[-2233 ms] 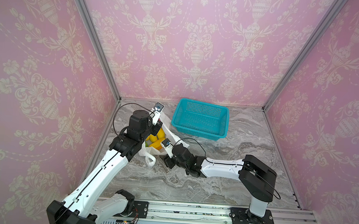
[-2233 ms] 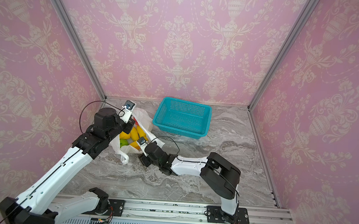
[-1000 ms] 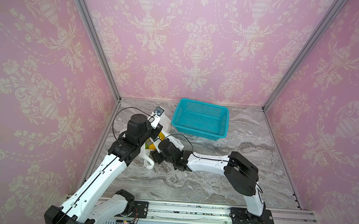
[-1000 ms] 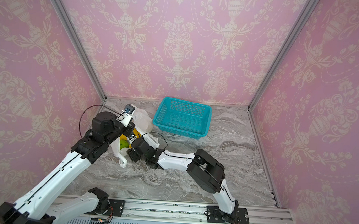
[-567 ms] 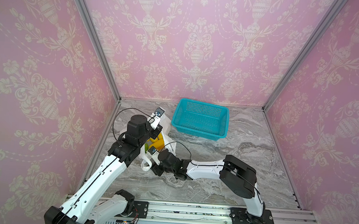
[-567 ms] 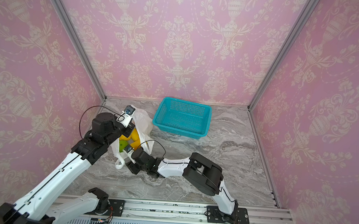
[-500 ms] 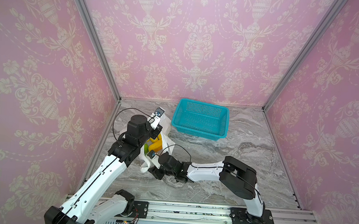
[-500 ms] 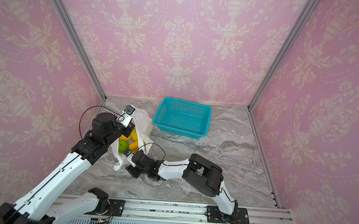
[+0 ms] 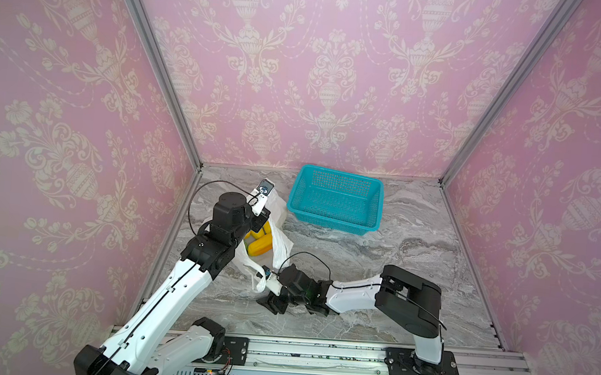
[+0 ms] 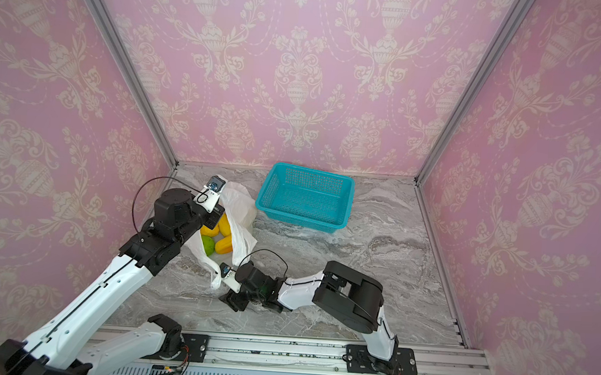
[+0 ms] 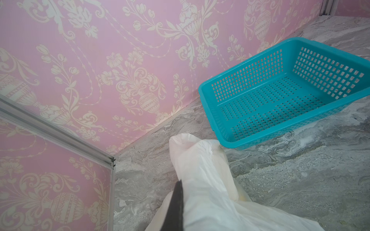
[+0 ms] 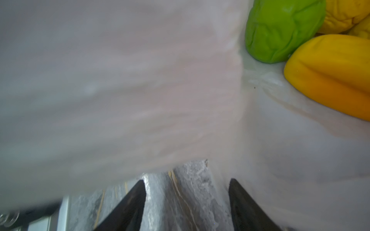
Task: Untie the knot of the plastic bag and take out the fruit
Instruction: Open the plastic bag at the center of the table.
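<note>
Our left gripper (image 11: 178, 200) is clamped tight on the plastic bag (image 10: 240, 206), just beside the basket (image 10: 302, 222). The fruit (image 10: 221, 243) lies inside the gaping bag. Our right gripper (image 12: 186, 182) stands apart, holding nothing, at the bag's end away from the basket.

No writing, label, brand mark, number or sign can be read in any of the views.
</note>
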Motion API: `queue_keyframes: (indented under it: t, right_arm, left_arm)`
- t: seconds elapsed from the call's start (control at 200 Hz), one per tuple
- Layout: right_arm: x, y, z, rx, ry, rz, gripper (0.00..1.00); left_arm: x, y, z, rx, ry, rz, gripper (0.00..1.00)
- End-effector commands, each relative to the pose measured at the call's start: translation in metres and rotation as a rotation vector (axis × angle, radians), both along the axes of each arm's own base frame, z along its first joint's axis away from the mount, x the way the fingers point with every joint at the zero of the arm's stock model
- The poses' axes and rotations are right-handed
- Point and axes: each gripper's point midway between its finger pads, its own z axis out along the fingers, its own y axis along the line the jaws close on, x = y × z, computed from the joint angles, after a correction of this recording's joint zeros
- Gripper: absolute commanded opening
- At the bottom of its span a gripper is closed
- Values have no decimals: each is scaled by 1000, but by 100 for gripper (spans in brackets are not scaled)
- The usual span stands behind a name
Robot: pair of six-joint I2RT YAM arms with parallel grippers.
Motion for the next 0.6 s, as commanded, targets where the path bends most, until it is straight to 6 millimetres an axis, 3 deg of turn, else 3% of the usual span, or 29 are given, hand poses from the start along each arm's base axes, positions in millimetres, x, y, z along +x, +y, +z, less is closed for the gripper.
queue_keyframes:
  t: [0.0,0.245,0.47,0.595]
  right_arm:
    - [11,-4,59,121,-102,-49,70]
    - [27,-36,104,170,-180,-199,71]
    - [80,-73,114,155,-173,-494,69]
    - [114,-105,106,66,-159,-752,67]
  left_arm:
    - [1,0,5,7,-26,3,0]
    - [0,-2,5,1,-24,-10,0]
    - [-2,-6,6,-10,-26,-33,0]
    - [-4,-7,8,-14,-33,-42,0]
